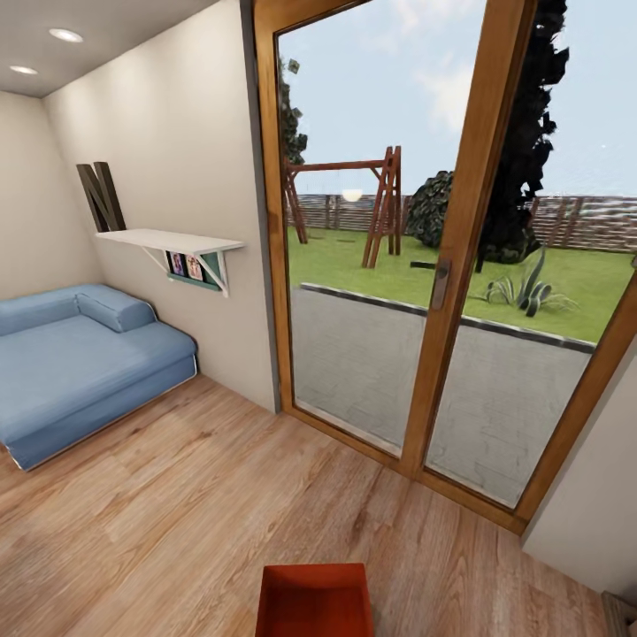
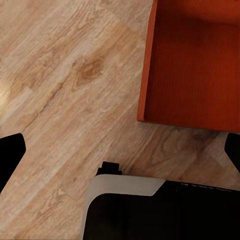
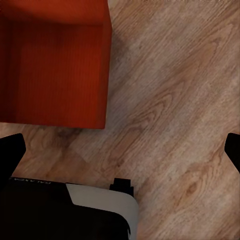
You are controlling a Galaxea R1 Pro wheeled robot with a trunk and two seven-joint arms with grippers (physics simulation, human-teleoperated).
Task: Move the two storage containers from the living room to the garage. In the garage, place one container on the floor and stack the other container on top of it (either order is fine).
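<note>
One orange-red storage container (image 1: 314, 603), topless with ribbed walls, shows at the bottom middle of the head view, over the living room's light wood-plank floor (image 1: 177, 522). The left wrist view has the container (image 2: 192, 65) beyond my left gripper (image 2: 120, 152), whose dark fingertips (image 2: 10, 156) stand far apart with only planks between them. My right gripper (image 3: 120, 150) is open the same way, apart from the container (image 3: 52, 65). Neither gripper touches the bin. The garage is out of view.
A blue sofa (image 1: 75, 363) stands at the left under a white wall shelf (image 1: 172, 241). A wood-framed glass door (image 1: 442, 265) ahead looks onto a paved yard and garden. My own base (image 2: 150, 210) sits just behind the bin.
</note>
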